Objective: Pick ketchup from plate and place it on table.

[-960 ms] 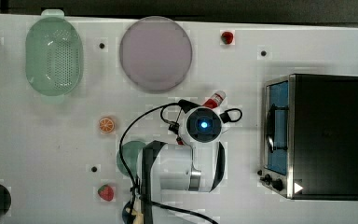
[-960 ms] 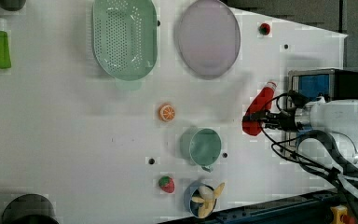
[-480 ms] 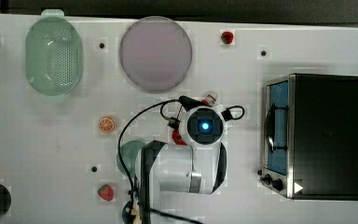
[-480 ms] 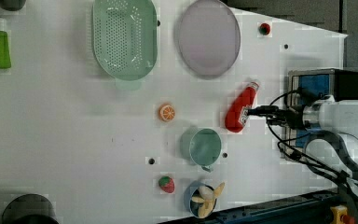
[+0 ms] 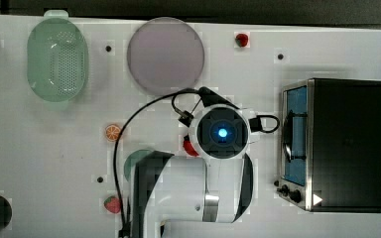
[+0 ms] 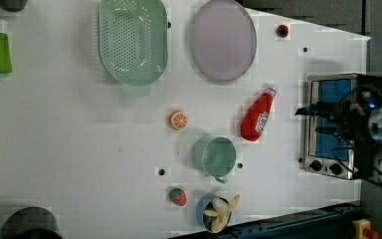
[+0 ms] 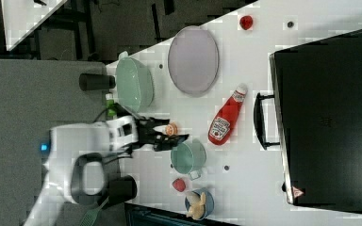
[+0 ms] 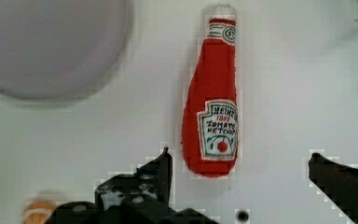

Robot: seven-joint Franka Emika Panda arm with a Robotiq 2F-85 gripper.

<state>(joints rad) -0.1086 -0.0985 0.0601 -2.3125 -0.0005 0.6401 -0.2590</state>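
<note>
The ketchup (image 6: 257, 115) lies flat on the white table (image 6: 69, 139), a red bottle with a white label and a pale cap. Its cap points past the pale pinkish-grey plate (image 6: 222, 46), a short gap away, and the plate holds nothing. The ketchup (image 7: 225, 117) lies between the plate (image 7: 193, 60) and the oven's handle. My gripper (image 8: 239, 155) hangs open above the base of the ketchup (image 8: 214, 93), both fingers clear of it. In the left view the gripper (image 6: 311, 112) sits raised off to the bottle's right. In the top view the arm covers most of the bottle, leaving a red sliver (image 5: 190, 147).
A toaster oven (image 6: 333, 124) stands close to the bottle on the left view's right. A green cup (image 6: 216, 157), an orange slice (image 6: 177, 120), a strawberry (image 6: 177, 196) and a bowl with banana (image 6: 218, 211) lie nearby. The green strainer (image 6: 133, 42) sits beside the plate.
The gripper opened and let go of the ketchup, which came down flat onto the table. The gripper then drew up and away, toward the left view's right.
</note>
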